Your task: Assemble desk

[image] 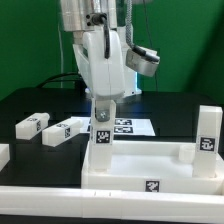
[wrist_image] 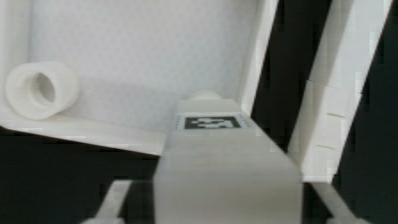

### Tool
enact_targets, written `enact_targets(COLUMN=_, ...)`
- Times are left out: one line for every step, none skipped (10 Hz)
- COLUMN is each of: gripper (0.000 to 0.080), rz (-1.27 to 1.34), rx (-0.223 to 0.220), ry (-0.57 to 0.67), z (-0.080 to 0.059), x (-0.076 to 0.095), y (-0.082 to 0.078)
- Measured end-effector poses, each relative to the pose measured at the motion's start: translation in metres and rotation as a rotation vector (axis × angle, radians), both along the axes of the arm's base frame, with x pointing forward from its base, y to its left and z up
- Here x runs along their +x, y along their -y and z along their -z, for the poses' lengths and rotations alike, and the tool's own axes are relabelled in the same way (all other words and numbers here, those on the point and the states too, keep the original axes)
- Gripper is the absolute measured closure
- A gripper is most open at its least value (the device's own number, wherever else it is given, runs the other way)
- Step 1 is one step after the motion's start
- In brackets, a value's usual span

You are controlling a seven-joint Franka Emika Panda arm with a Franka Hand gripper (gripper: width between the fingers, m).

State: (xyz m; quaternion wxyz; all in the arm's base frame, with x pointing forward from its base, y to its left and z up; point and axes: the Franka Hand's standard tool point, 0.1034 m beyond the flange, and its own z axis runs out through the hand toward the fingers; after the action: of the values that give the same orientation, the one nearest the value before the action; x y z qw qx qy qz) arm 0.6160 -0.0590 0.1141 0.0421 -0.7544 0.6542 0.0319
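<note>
White tagged leg (image: 102, 138) upright at rimmed top (image: 130, 172)

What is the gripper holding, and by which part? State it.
An upright leg block, clamped by the gripper at its upper end, at the desk top's corner.

Smooth matt white plastic leg (wrist_image: 222, 165)
</note>
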Motion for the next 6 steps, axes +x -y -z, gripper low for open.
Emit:
enact_targets(gripper=0.0452, rz=0.017, rx=0.001, ry=-0.002, z=0.0001, x=0.0, y=-0.0008)
enact_targets(gripper=0.0452, rz=-0.01, rx=0.001, ry=0.001, z=0.0001, x=0.0001, y=-0.001)
enact_targets(gripper=0.0317, rz=-0.061, rx=0.0, ry=0.007, z=-0.0002, x=0.0001, y=-0.0008)
enact_targets(gripper=0.0179, rz=-0.118, rx=0.0, ry=0.014, z=-0.0009, x=0.0003, y=-0.0007)
enact_targets(gripper=0.0179, rz=-0.174, rx=-0.001, ry=0.019, z=-0.0006, x=0.0002, y=-0.0011)
enact_targets(gripper=0.0158, rz=-0.27, rx=-0.002, ry=0.029, z=-0.0006, x=0.0001, y=-0.0007)
